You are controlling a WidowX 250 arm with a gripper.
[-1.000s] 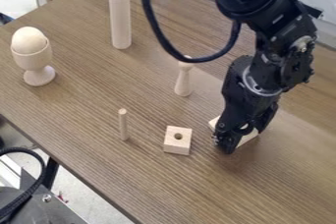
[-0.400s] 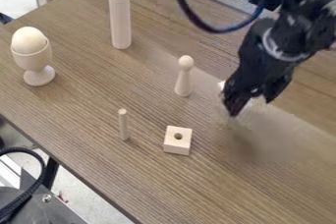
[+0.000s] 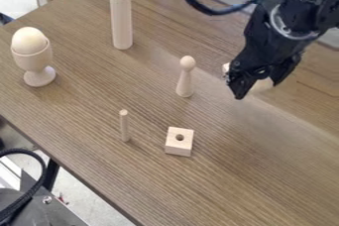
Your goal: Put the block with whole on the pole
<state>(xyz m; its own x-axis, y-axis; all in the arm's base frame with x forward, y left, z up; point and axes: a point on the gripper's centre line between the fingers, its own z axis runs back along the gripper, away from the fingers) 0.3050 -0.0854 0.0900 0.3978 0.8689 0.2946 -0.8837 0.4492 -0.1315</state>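
Black two-finger tool [image 3: 257, 89], clamped on a pale, partly hidden wooden piece [image 3: 263, 84], has carried it toward the far side of the wood-grained brown table [image 3: 79, 106]. The square-edged pale block with a round hole [image 3: 178, 147] hasn't moved, near the slim upright wooden pole [image 3: 124, 127]; threading it seemingly remains.

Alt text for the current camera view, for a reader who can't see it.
Black gripper holding a pale wooden piece above a table; nearer the camera, a thin upright peg stands beside a block with a hole.
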